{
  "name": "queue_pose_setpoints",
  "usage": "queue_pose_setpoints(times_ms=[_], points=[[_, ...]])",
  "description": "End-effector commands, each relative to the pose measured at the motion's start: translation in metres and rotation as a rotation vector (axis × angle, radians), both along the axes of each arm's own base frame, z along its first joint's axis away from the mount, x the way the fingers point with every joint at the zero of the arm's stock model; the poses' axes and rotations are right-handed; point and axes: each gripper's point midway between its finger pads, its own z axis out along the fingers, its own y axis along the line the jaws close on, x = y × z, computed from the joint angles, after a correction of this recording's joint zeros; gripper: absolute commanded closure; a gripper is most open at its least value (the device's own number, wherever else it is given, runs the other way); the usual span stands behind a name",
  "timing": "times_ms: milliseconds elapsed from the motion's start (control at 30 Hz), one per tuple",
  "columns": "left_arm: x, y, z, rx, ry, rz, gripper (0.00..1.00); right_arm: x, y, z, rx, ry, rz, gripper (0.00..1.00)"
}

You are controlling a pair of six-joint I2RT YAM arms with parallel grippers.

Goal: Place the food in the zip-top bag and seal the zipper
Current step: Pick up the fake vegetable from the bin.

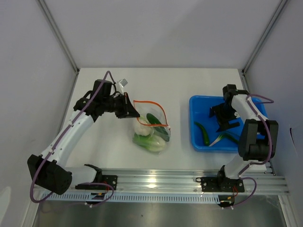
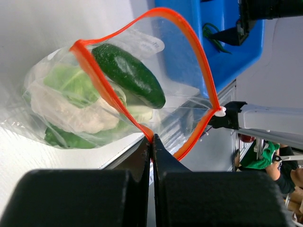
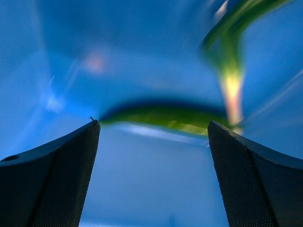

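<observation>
The clear zip-top bag [image 1: 151, 130] lies mid-table with its orange-red zipper [image 1: 150, 103] gaping open. Inside are leafy pale-stalked vegetables [image 1: 149, 142] and a dark green piece [image 1: 154, 119]; the left wrist view shows them too [image 2: 128, 73]. My left gripper [image 1: 130, 111] is shut on the zipper's left corner [image 2: 150, 137]. My right gripper [image 1: 226, 124] is open inside the blue bin [image 1: 196, 106], above long green pieces [image 1: 203, 132]. In the right wrist view a blurred green piece [image 3: 165, 116] lies just beyond the open fingers [image 3: 61, 165].
The blue bin stands at the right of the table, close to the right wall. A metal rail [image 1: 156, 182] runs along the near edge. A small wrist camera [image 1: 123, 82] sits behind the left gripper.
</observation>
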Motion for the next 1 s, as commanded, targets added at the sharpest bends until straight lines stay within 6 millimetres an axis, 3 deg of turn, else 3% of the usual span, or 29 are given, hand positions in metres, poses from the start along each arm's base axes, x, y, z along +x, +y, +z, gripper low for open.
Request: queue_pose_setpoints(times_ms=[0,300,500,700,833,967], points=[[0.009,0.004,0.007,0.002,-0.014,0.016,0.99,-0.022,-0.043,-0.001,-0.136,0.098,0.075,0.03],[0.018,0.009,0.005,0.008,-0.018,0.03,0.99,-0.041,-0.078,-0.018,-0.156,0.096,0.149,0.02],[0.018,0.01,0.007,-0.002,-0.017,0.029,0.99,-0.05,-0.073,-0.038,-0.136,0.112,0.144,0.01],[0.015,0.011,0.007,-0.001,-0.021,0.027,0.99,-0.038,-0.064,-0.064,-0.112,0.084,0.21,0.02],[0.012,0.012,0.01,0.001,-0.033,0.028,0.99,-0.032,-0.065,-0.075,-0.118,0.083,0.247,0.12],[0.012,0.01,0.013,-0.014,-0.038,0.02,0.99,-0.018,-0.067,-0.082,-0.132,0.068,0.278,0.35]])
